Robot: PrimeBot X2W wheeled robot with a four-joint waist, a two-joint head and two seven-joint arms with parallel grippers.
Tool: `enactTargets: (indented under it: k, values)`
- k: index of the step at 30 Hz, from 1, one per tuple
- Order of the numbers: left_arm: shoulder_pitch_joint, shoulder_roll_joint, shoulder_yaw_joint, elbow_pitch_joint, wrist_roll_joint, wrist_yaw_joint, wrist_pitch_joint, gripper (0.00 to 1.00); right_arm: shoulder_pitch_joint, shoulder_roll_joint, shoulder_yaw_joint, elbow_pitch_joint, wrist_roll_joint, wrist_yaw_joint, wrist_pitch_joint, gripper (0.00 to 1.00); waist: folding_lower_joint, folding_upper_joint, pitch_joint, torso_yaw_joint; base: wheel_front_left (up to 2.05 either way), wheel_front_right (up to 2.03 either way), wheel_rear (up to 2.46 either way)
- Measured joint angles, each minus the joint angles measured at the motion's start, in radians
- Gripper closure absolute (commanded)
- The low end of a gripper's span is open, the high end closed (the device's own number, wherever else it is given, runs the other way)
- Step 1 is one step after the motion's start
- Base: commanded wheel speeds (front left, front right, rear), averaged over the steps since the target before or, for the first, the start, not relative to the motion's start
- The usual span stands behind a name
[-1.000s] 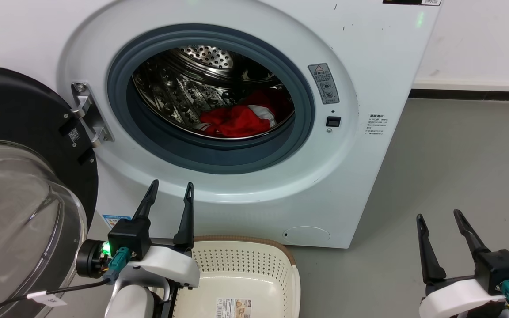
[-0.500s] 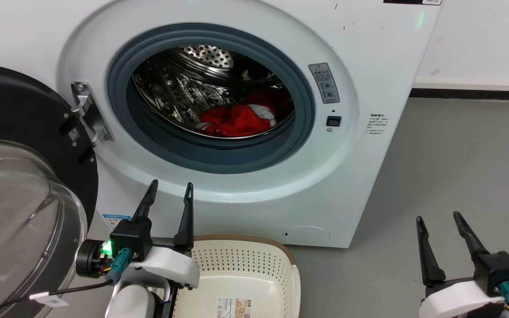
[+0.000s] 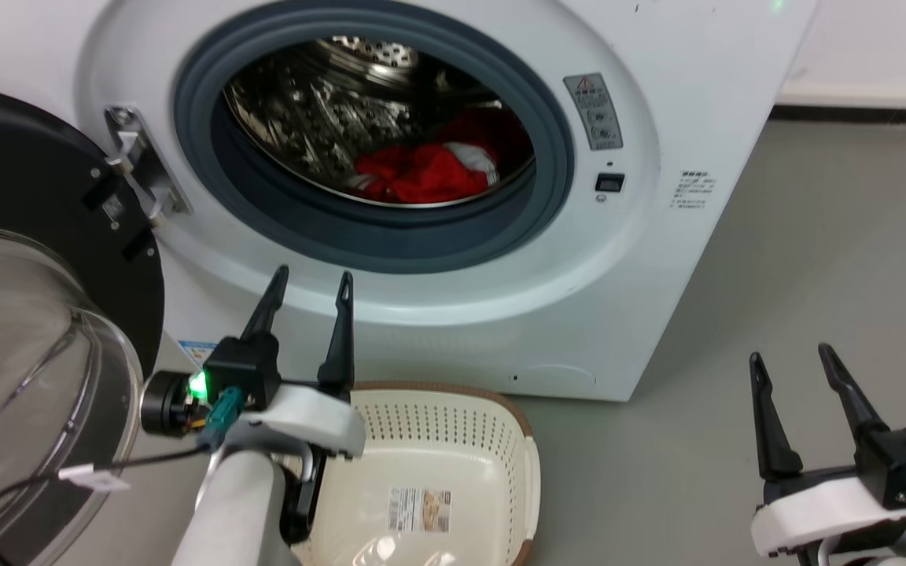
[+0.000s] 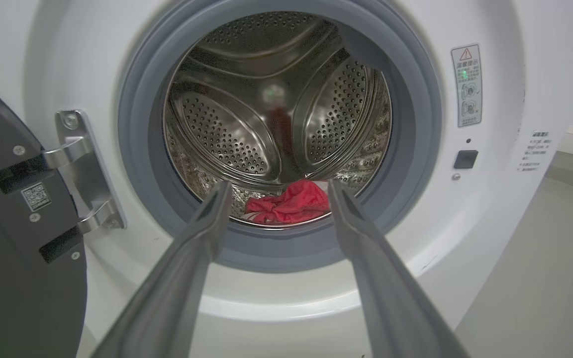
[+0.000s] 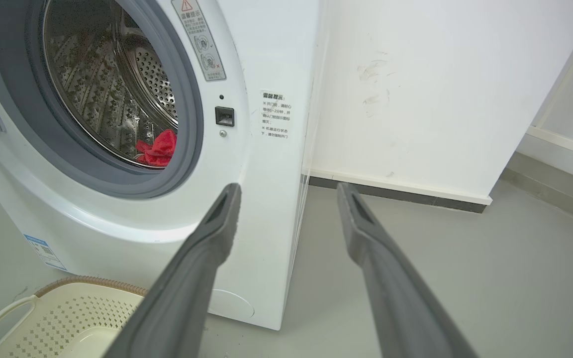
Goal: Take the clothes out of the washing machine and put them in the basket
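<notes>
**Red clothes in the drum, both hands spread in front of the machine**

Nearest to us, the left hand (image 3: 313,273) points up at the machine's front with its two dark fingers apart, gripping nothing. A green light (image 3: 199,383) glows at its wrist. The right hand (image 3: 788,353) stands well off to the right above the grey floor (image 3: 815,259), its fingers likewise apart and closed on nothing.

Just beside the left forearm sits the basket (image 3: 437,424), on the floor against the foot of the washing machine (image 3: 657,314). A paper label (image 3: 420,509) lies on its bottom, but we cannot read the print.

To the left the door (image 3: 28,181) hangs open on its metal hinge (image 3: 134,157). From the left wrist we make out a QR code sticker (image 4: 35,196) on the door's black rim.

On the machine's white front, right of the opening, we see a grey warning sticker (image 3: 598,112) with a red triangle at its top, and below it a small black latch socket (image 3: 609,182). Farther right is a block of print (image 5: 275,115) in Chinese characters, a heading over several lines, too fine for us to read surely. A blue-edged sticker (image 5: 43,251) sits low at the left corner.

Past the grey rubber ring (image 3: 390,244), the clothes (image 3: 421,173) lie bunched on the bottom of the perforated steel drum (image 3: 303,102), red with a white patch, towards the right of the opening.
</notes>
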Motion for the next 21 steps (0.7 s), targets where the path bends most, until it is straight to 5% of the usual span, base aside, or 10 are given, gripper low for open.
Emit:
enactTargets:
  k: [21]
  values:
    - [-0.509, 0.013, 0.033, 0.291, 0.003, -0.002, 0.0, 0.0, -0.14, 0.0, 0.071, -0.105, 0.011, 0.0, 0.005, 0.0, 0.0003, 0.0, 0.367, -0.088, 0.0, 0.0, 0.0]
